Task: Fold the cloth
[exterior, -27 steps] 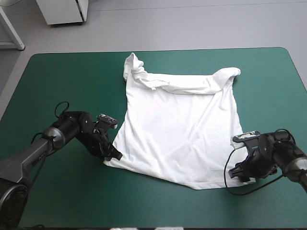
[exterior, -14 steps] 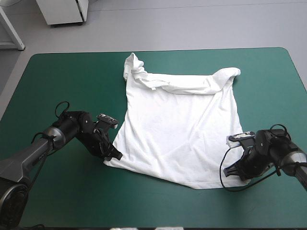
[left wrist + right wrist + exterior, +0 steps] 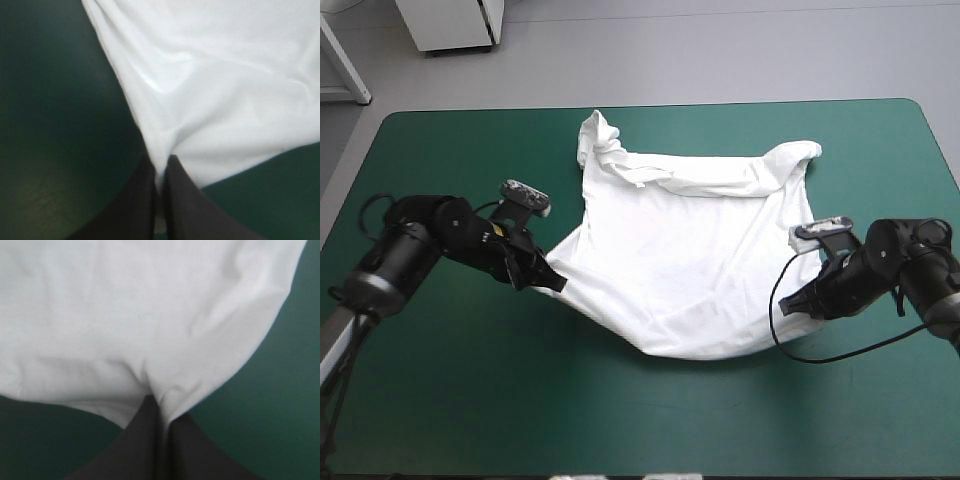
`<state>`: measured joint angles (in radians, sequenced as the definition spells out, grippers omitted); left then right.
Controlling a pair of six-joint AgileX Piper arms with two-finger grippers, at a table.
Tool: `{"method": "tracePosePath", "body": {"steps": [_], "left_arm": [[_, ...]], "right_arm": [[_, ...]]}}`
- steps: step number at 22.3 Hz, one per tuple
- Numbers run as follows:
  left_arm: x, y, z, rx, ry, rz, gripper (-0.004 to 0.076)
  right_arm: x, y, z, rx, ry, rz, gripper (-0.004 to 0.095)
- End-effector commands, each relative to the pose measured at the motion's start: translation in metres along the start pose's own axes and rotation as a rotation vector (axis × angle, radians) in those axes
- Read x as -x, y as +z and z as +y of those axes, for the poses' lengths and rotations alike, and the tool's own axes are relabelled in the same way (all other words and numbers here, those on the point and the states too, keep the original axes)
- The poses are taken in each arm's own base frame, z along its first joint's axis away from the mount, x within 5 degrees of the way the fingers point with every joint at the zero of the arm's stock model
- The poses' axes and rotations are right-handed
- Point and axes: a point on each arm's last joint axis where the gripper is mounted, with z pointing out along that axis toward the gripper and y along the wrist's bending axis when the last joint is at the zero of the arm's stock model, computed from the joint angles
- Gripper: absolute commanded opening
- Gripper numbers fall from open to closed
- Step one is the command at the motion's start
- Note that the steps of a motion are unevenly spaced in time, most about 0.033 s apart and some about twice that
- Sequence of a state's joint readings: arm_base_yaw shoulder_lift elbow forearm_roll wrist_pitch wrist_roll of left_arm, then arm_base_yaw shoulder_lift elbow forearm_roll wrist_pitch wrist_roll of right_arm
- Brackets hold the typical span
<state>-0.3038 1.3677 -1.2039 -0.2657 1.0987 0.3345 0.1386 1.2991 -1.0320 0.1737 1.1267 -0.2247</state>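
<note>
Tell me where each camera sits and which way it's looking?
High view: above and behind the robot, looking forward and down at the table and the T-shirt; its left hand and right hand show.
Left wrist view: above the left hand, looking along its black fingers, shut on the T-shirt's edge.
Right wrist view: likewise above the right hand.
Shared: all three show the T-shirt on the teal-green table.
</note>
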Motion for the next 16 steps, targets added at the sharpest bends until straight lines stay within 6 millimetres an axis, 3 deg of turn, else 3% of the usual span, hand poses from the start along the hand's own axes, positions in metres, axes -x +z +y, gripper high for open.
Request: {"method": "tracePosePath", "body": {"steps": [1,3,4,5,6,9,12,16], "left_arm": [[0.002,-0.069,-0.018,0.033,0.021,-0.184,-0.0009],[-0.003,-0.092,-0.023,0.05,0.022,-0.22,-0.0009],[-0.009,-0.116,-0.031,0.055,0.027,-0.269,-0.0009],[-0.011,-0.126,-0.034,0.058,0.031,-0.292,-0.0009],[-0.017,-0.153,-0.042,0.066,0.053,-0.369,-0.0009],[-0.023,-0.196,-0.054,0.091,0.088,-0.526,-0.0009],[-0.028,-0.267,-0.073,0.143,0.149,-0.804,-0.0009],[-0.04,-0.331,-0.09,0.22,0.239,-1.091,-0.0009]], "right_arm": [[0.006,-0.056,0.01,0.0,-0.017,-0.148,-0.0017],[0.006,-0.082,0.016,0.008,-0.028,-0.214,-0.0017],[0.004,-0.107,0.022,0.015,-0.042,-0.293,-0.0017],[0.003,-0.117,0.025,0.024,-0.046,-0.33,-0.0017],[0.0,-0.144,0.032,0.04,-0.062,-0.43,-0.0017],[-0.007,-0.187,0.041,0.031,-0.092,-0.583,-0.0017],[-0.018,-0.26,0.054,-0.008,-0.14,-0.87,-0.0017],[-0.033,-0.323,0.065,-0.046,-0.175,-1.173,-0.0017]]}}
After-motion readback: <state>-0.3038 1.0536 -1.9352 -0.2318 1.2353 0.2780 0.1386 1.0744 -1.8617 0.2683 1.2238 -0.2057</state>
